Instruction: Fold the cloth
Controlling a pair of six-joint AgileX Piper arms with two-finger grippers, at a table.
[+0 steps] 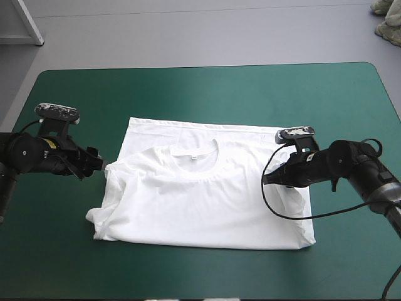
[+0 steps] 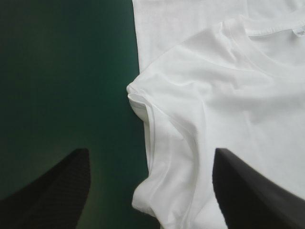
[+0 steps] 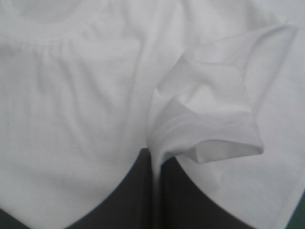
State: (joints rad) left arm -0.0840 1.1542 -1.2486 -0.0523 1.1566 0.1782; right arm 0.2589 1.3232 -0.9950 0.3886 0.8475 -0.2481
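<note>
arms (image 1: 28, 153) black, round-jointed | gripper fingers (image 2: 52, 191) black, finlike, woven-textured

The table's teal-green cover (image 1: 188, 276) carries the white T-shirt (image 1: 207, 200), partly folded, near its middle.

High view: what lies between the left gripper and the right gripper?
Only the white T-shirt, lying on the teal-green cover; the high view shows it.

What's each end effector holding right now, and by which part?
The right end effector is shut on the T-shirt, pinching a fold at its sleeve. The left end effector is open over the other sleeve, holding nothing.
</note>
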